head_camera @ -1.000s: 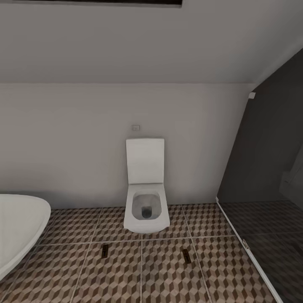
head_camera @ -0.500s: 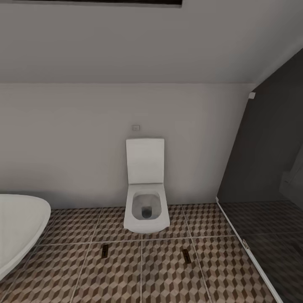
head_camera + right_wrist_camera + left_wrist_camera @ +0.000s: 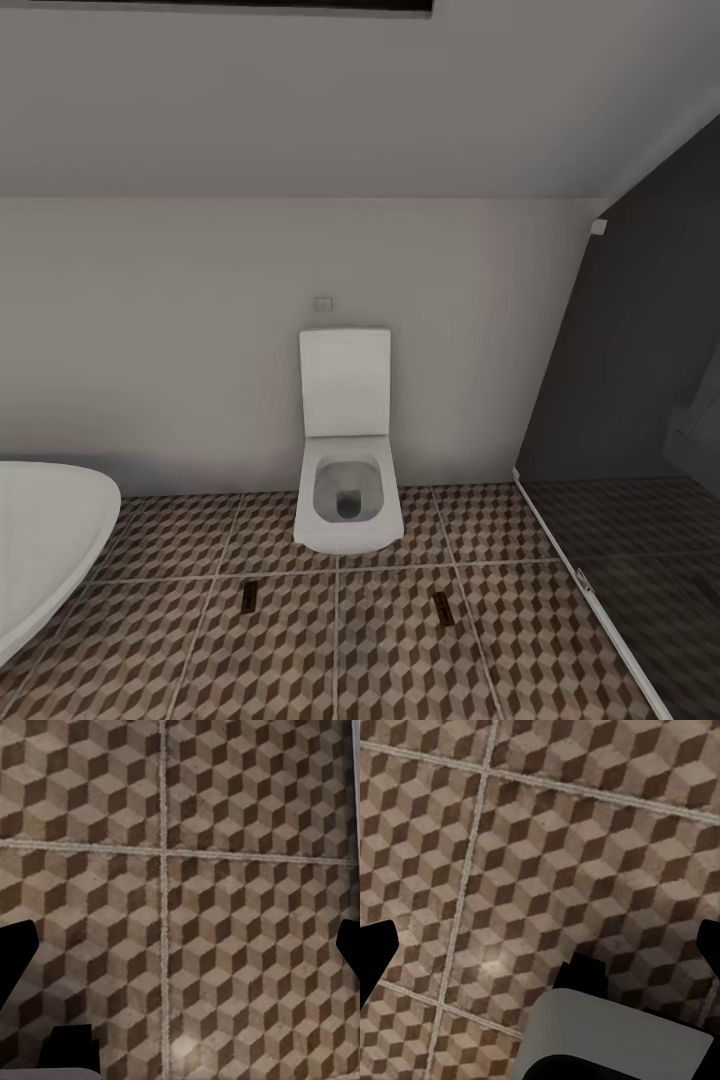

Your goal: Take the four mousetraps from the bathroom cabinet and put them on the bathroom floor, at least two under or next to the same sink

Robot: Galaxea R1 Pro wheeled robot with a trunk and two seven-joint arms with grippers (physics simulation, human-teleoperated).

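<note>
Head view: two mousetraps (image 3: 249, 594) (image 3: 441, 606) lie on the bathroom floor (image 3: 400, 650), one either side of a white toilet (image 3: 347, 490), well apart. Left gripper (image 3: 540, 945) and right gripper (image 3: 180, 945) fingers spread wide at the frame edges, grasping nothing, above bare tiles.

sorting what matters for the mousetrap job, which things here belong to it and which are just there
Part of the job:
- bathroom floor, cube-pattern tiles
- two small dark flat items on the tiles, possibly mousetraps, too small to confirm

Just there:
- toilet
- bathtub
- dark shower partition
</note>
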